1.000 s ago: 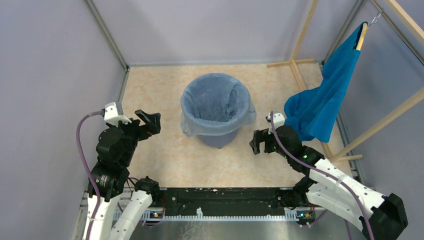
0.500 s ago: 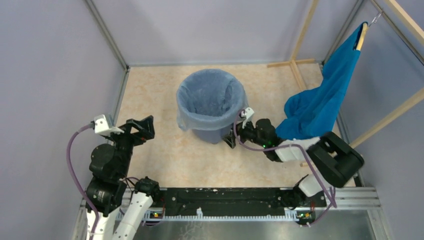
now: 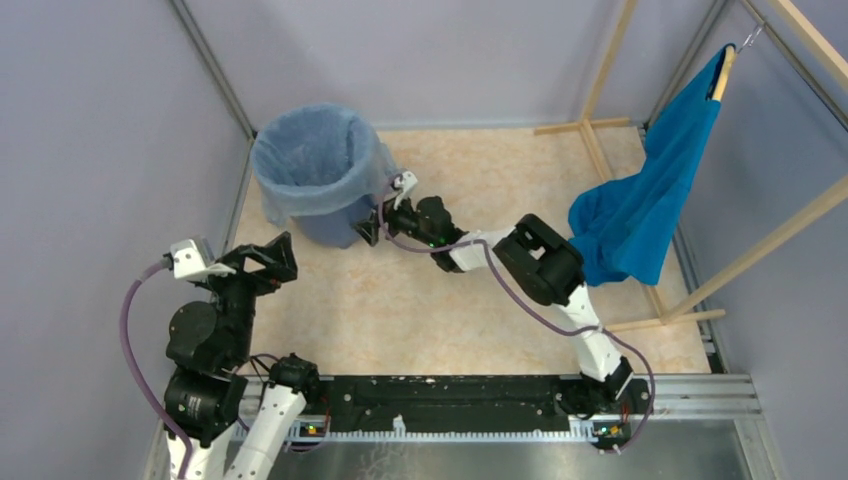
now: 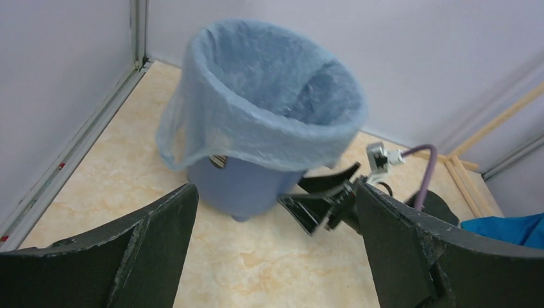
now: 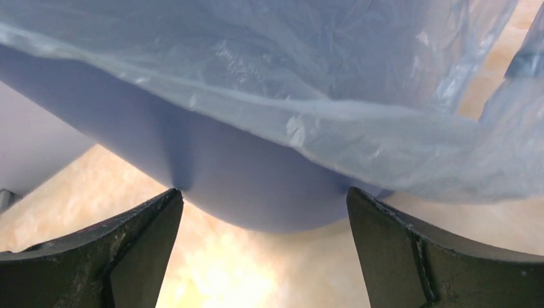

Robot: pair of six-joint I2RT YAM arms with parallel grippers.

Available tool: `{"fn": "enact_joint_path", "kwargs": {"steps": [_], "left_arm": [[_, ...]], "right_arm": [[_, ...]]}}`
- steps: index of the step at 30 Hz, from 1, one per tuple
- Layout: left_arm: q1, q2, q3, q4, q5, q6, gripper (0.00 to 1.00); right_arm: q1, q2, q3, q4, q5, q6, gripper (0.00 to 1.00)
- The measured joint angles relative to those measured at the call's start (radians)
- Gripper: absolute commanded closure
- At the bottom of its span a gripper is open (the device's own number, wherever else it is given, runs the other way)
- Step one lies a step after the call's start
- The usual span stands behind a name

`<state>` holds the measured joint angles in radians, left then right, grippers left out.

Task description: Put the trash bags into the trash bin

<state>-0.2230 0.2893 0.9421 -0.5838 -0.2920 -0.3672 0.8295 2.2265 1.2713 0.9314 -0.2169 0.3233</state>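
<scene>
Now: your right gripper (image 3: 370, 222) is spread wide, with the bin (image 3: 325, 228) wall straight ahead between its fingers; you cannot judge contact. The bag (image 3: 315, 150) lines the bin, its edge folded over the rim, hanging just above those fingers. Your left gripper (image 3: 268, 258) is spread too, the bin well ahead. Film hides the bin's inside.

The pale-blue trash bag (image 3: 312, 150) is lining the upright blue trash bin (image 3: 330, 226) at the frame's upper left, its edge draping over the rim.
</scene>
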Motion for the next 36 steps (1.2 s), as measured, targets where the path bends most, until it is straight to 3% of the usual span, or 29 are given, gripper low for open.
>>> {"fn": "enact_joint_path", "kwargs": {"steps": [4, 8, 15, 18, 21, 24, 29, 32, 36], "left_arm": [[0.000, 0.001, -0.002, -0.019, 0.011, -0.018, 0.01], [0.000, 0.013, -0.027, -0.019, 0.055, -0.067, 0.09], [0.000, 0.126, -0.249, 0.123, 0.262, -0.212, 0.16], [0.000, 0.190, -0.407, 0.277, 0.389, -0.287, 0.22], [-0.011, 0.309, -0.523, 0.436, 0.491, -0.341, 0.21], [-0.082, 0.467, -0.546, 0.552, 0.478, -0.331, 0.20], [-0.239, 0.684, -0.558, 0.785, 0.323, -0.259, 0.15], [-0.251, 0.807, -0.595, 0.967, 0.217, -0.233, 0.14], [-0.241, 1.011, -0.544, 1.056, 0.092, -0.208, 0.13]], "right_arm": [[0.026, 0.122, 0.229, -0.088, 0.035, 0.068, 0.01], [0.032, 0.112, 0.264, -0.200, 0.069, 0.126, 0.01], [-0.028, -0.246, -0.180, -0.332, 0.056, 0.195, 0.01], [-0.097, -0.481, -0.391, -0.380, 0.047, 0.201, 0.01], [-0.132, -0.681, -0.532, -0.423, 0.059, 0.192, 0.01], [-0.122, -0.848, -0.649, -0.440, 0.055, 0.193, 0.01], [-0.118, -1.041, -0.784, -0.466, 0.046, 0.206, 0.01], [-0.118, -1.107, -0.813, -0.490, 0.049, 0.211, 0.01], [-0.118, -1.206, -0.819, -0.546, 0.067, 0.191, 0.01]]}}
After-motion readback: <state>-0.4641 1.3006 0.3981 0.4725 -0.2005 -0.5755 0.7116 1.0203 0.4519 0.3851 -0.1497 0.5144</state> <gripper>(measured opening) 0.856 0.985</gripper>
